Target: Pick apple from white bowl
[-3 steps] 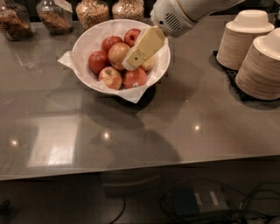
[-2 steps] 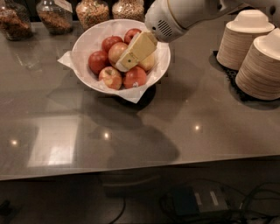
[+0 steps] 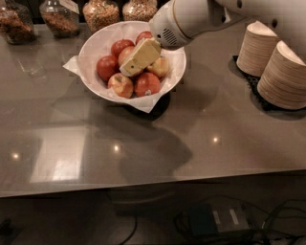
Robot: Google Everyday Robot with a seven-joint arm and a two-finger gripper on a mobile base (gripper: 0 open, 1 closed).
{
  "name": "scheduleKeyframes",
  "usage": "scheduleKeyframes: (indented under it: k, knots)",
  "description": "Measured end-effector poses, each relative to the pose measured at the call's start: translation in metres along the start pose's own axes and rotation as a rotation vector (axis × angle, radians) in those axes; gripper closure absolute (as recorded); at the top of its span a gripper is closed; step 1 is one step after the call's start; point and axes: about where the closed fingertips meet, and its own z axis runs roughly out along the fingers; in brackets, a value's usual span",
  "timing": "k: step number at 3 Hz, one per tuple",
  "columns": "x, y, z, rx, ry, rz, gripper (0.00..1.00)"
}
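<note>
The white bowl (image 3: 95, 45), lined with crumpled white paper, stands at the back left of the grey counter and holds several apples. The apple (image 3: 125, 53), pale orange with a red blush, lies in the middle of the bowl, partly covered by my gripper. My gripper (image 3: 138, 58), pale yellow on a white arm reaching in from the upper right, is low over the middle of the bowl, right on that apple. Darker red apples (image 3: 106, 67) lie around it, and a yellowish one (image 3: 160, 67) lies to the right.
Two stacks of beige disposable bowls (image 3: 258, 48) (image 3: 286, 76) stand on a black mat at the right. Several glass jars of dry food (image 3: 100, 12) line the back edge. The counter's front edge (image 3: 153, 184) runs below, with cables on the floor.
My gripper has moved left and down, from the right side of the bowl to its middle, over the central apple. The apples have not moved.
</note>
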Motion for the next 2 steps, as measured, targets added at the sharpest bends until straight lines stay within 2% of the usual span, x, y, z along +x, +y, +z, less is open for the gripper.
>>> scheduleKeyframes:
  k: [1,2]
  knots:
    - [0.001,-0.005,0.019,-0.003,-0.008,-0.007,0.30]
    - [0.006,-0.009,0.035,-0.008,-0.005,-0.009,0.36]
